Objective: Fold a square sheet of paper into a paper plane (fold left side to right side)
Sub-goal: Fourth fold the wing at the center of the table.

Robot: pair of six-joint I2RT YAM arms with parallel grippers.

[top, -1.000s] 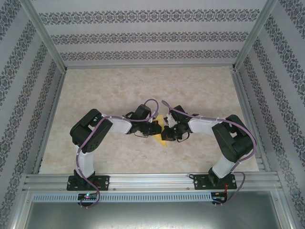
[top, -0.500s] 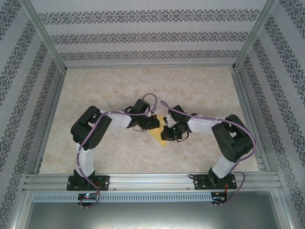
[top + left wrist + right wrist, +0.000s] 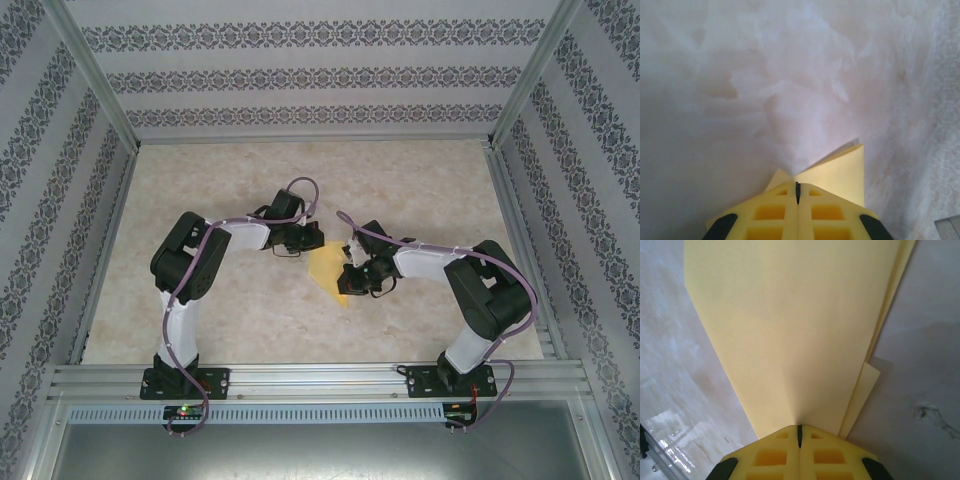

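Paper [image 3: 327, 271], pale yellow and folded into layers, lay on the marbled table [image 3: 430, 190] near its middle, between my two arms. From above, my left gripper [image 3: 310, 241] sat at the paper's 11 o'clock corner and my right gripper [image 3: 351, 279] at its 4 o'clock edge, both reaching in toward each other. My left gripper [image 3: 797, 186] was clenched, its yellow fingers [image 3: 769, 213] pressed flat together so that only a thin dark seam showed between them. Through that wrist camera the paper [image 3: 842, 173] lay just past the tips, one pointed corner sticking out toward 2 o'clock and a smaller bit peeking out at 11 o'clock, with bare table beyond it. I could not tell whether any paper was nipped between those fingers or whether the tips only rested against it. My right gripper [image 3: 799, 429] was clenched too, its fingers [image 3: 831, 458] meeting along the same kind of seam. From there the paper [image 3: 790, 330] spread away toward 12 o'clock as a broad wedge, with a faint crease running up from the tips. Along its 2 o'clock side the edges of lower layers showed, and a narrow flap jutted out at about 1 o'clock from the tips. Here also I could not tell whether the paper was pinched or merely touched.
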